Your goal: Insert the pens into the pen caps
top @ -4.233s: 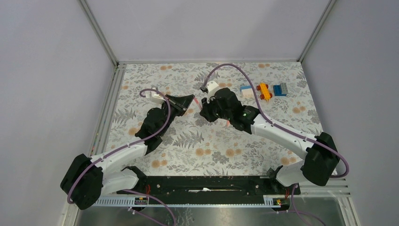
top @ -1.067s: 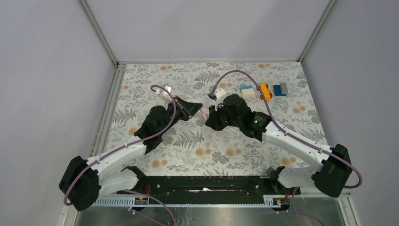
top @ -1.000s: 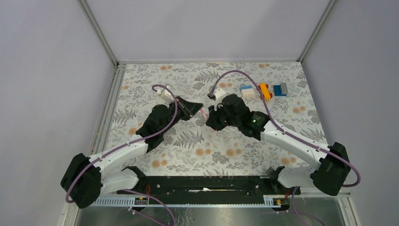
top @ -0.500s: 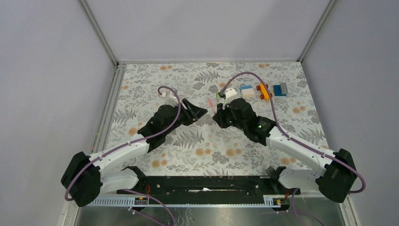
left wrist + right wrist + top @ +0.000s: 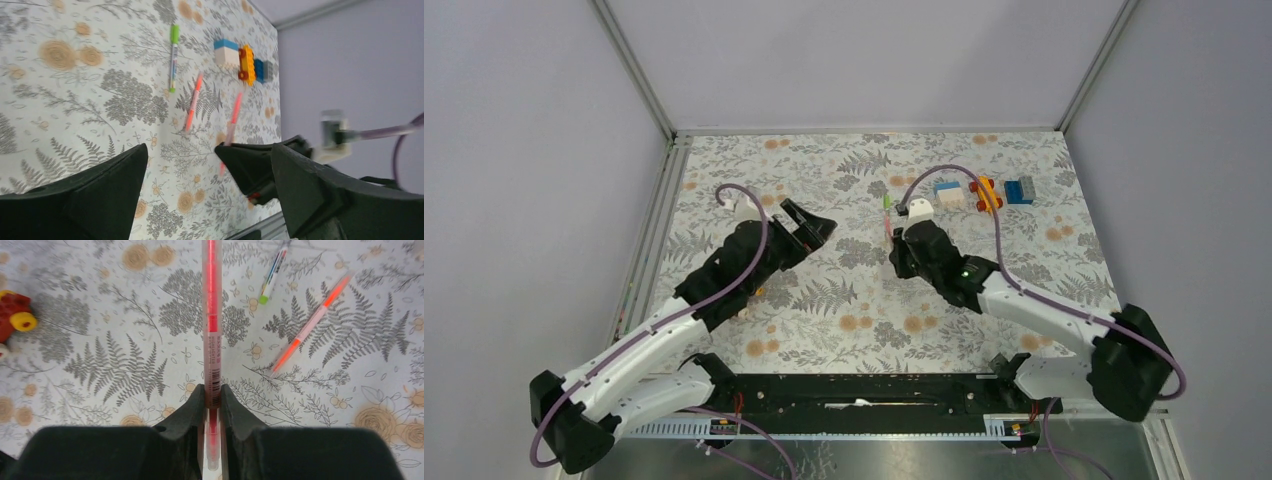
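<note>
Top view: left gripper hangs over the bench left of centre, jaws apart, nothing in them. Right gripper is clamped on a pink pen that points toward the far side. Green pen lies just beyond its tip. Blocks sit in a row at far right.

Left wrist: left gripper is wide open and empty. Between its fingers, green pen lies flat, with a loose pen beside it, apart from it. Pink pen sticks out of the right gripper. Blocks are close to each other further off.

Right wrist: right gripper pinches the pink pen near its lower end, and the pen runs straight up the frame. Loose pen lies slanted on the bench to the right, green pen above it. A red-yellow toy is at the left edge. Whether the pens are capped is too small to tell.
</note>
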Available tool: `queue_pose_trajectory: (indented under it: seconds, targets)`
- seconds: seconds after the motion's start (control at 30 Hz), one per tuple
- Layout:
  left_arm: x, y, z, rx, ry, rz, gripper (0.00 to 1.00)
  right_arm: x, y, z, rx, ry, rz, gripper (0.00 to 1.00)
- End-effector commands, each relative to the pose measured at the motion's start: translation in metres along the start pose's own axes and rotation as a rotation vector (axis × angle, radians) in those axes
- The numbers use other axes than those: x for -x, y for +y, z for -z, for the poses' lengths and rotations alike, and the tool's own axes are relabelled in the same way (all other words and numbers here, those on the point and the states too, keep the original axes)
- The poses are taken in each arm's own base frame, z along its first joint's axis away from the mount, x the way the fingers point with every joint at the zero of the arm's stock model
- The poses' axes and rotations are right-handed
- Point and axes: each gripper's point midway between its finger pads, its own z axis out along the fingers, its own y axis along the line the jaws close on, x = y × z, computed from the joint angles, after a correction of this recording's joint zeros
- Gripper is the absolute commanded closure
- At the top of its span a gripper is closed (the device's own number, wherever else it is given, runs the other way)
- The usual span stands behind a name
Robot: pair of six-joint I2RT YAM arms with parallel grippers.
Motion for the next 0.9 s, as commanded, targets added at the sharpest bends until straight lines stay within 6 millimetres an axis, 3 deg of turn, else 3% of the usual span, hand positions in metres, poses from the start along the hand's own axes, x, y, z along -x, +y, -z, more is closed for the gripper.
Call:
queue_pose_trajectory:
  seconds: [0.0,0.1,0.23,0.37,0.53,0.67,0.87]
  targets:
    - [0.033,0.021,0.024,0.206,-0.114,0.102,0.01,0.0,-0.002,-0.03,-0.075,0.028,-0.035,1.0]
    - [0.037,0.023,0.036,0.276,-0.101,0.139,0.01,-0.014,0.0,-0.056,-0.109,0.098,-0.028,1.0]
    - [0.042,0.01,0.05,0.28,-0.078,0.177,0.01,-0.037,0.004,-0.093,-0.145,0.21,-0.001,1.0]
    - [0.042,0.001,0.059,0.237,-0.068,0.25,0.01,-0.047,0.006,-0.116,-0.162,0.262,0.022,0.99]
    - [0.045,-0.008,0.067,0.256,-0.054,0.331,0.01,-0.055,0.006,-0.133,-0.178,0.299,0.043,0.93]
    - [0.05,-0.018,0.069,0.25,-0.05,0.353,0.01,-0.06,0.004,-0.142,-0.186,0.313,0.047,0.71]
    - [0.056,-0.03,0.072,0.227,-0.05,0.372,0.01,-0.06,0.002,-0.15,-0.184,0.322,0.046,0.66]
